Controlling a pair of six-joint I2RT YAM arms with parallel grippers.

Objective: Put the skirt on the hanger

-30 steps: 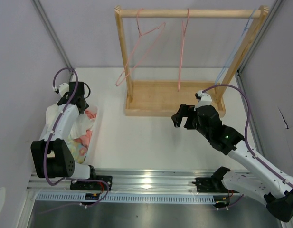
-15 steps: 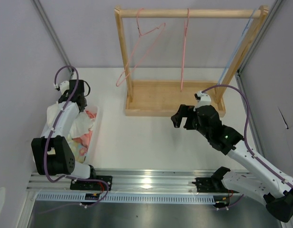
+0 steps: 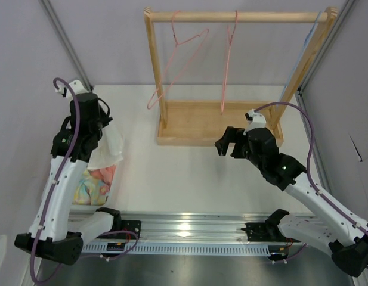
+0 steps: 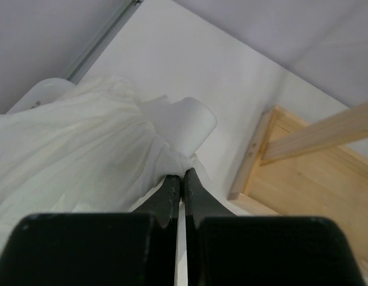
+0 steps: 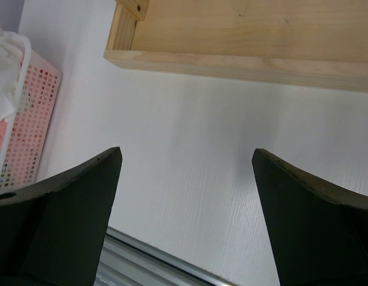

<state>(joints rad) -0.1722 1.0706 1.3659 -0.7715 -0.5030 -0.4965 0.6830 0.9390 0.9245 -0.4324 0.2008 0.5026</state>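
Note:
The white skirt hangs bunched from my left gripper above the basket at the table's left edge. In the left wrist view, the left gripper is shut on a fold of the skirt, whose thin fabric spreads away to the left. The pale salmon-pink hanger hangs tilted from the left end of the rack's top rail, far from the skirt. My right gripper hovers open over the table in front of the rack base. Nothing lies between the right gripper's fingers.
A wooden rack stands at the back centre, with a deeper pink hanger and a light blue one on its rail. The pink basket holds pink and yellow patterned clothes. Grey walls close in on both sides.
My left gripper has shut on the skirt and the left arm has risen, lifting the white fabric up out of the basket. The right arm has barely moved.

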